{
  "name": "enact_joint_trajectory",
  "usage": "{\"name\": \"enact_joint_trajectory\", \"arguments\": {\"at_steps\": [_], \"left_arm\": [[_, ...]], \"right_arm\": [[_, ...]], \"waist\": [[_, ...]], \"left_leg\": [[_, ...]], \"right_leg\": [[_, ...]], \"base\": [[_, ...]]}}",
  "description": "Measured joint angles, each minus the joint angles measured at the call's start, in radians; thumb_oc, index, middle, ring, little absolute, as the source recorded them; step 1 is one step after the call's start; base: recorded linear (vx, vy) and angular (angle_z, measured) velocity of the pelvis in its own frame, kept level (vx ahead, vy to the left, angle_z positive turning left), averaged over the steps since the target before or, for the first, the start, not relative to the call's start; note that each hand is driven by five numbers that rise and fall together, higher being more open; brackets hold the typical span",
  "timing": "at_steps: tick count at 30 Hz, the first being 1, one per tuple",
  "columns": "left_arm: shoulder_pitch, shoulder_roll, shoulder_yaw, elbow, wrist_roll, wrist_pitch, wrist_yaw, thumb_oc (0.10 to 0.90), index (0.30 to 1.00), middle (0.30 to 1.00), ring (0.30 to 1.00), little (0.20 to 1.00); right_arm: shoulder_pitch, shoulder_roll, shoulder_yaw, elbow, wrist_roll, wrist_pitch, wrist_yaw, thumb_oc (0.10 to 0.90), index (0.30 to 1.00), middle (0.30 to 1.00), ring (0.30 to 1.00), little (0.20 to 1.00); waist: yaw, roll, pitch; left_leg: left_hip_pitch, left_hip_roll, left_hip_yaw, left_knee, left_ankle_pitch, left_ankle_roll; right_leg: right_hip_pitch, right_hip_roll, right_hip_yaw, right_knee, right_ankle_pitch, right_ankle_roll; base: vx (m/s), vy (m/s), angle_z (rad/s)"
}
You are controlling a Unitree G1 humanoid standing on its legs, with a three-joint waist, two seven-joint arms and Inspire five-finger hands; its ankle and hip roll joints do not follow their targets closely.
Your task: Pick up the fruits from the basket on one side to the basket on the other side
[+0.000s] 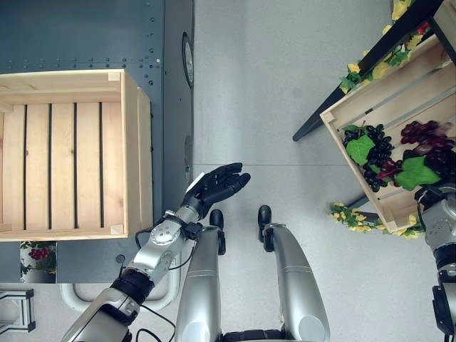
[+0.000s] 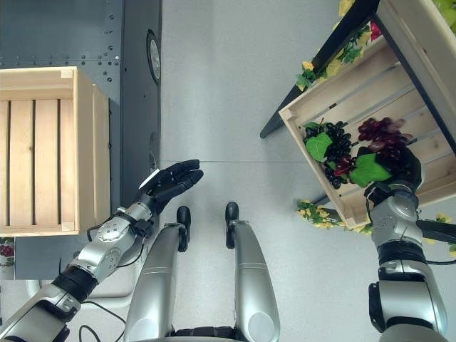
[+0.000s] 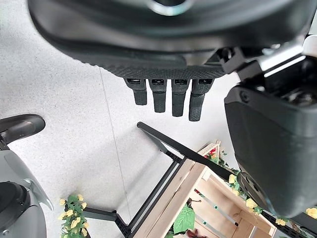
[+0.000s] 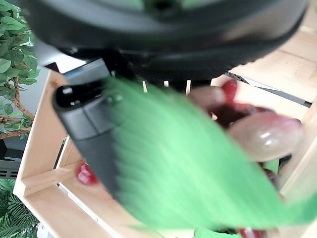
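An empty slatted wooden crate (image 1: 132,142) sits at the left on a dark metal table (image 1: 85,35). At the right, a tilted wooden crate (image 2: 313,167) holds a black grape bunch (image 2: 338,146) and a red-purple grape bunch (image 2: 385,132) with green leaves. My right hand (image 2: 405,165) is inside that crate, curled round the red-purple bunch. In the right wrist view its thumb (image 4: 86,129) lies beside a green leaf (image 4: 188,168), with red grapes (image 4: 262,136) against the palm. My left hand (image 1: 217,187) hovers open over the floor between the crates, holding nothing.
The right crate rests on a black metal stand (image 2: 313,78) trimmed with yellow flowers and leaves (image 2: 317,212). Grey floor lies between the two crates. A small printed picture of red fruit shows below the left crate's front edge.
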Motion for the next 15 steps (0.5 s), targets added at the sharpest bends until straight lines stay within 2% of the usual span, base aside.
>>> {"name": "enact_joint_trajectory", "arguments": {"at_steps": [6, 15], "left_arm": [[0.001, 0.013, 0.000, -0.001, 0.000, 0.000, -0.002, 0.800, 0.900, 0.900, 0.900, 0.900], [0.009, 0.013, -0.001, -0.002, -0.001, 0.000, -0.014, 0.800, 0.900, 0.900, 0.900, 0.900]], "right_arm": [[-0.001, -0.025, -0.003, 0.004, -0.001, 0.005, -0.042, 0.800, 0.900, 0.900, 0.900, 0.900], [0.000, -0.047, -0.005, 0.004, -0.042, 0.038, -0.042, 0.800, 0.900, 0.900, 0.900, 0.900]], "waist": [[-0.001, 0.000, 0.000], [-0.002, 0.000, 0.000]], "left_leg": [[-0.004, 0.001, -0.004, 0.005, 0.000, 0.000], [0.008, 0.002, -0.003, 0.008, -0.004, -0.001]], "right_leg": [[0.001, -0.001, -0.006, 0.000, 0.000, 0.000], [0.012, 0.001, -0.006, 0.000, -0.001, -0.001]], "base": [[0.00, 0.000, 0.00], [0.00, 0.009, 0.00]]}}
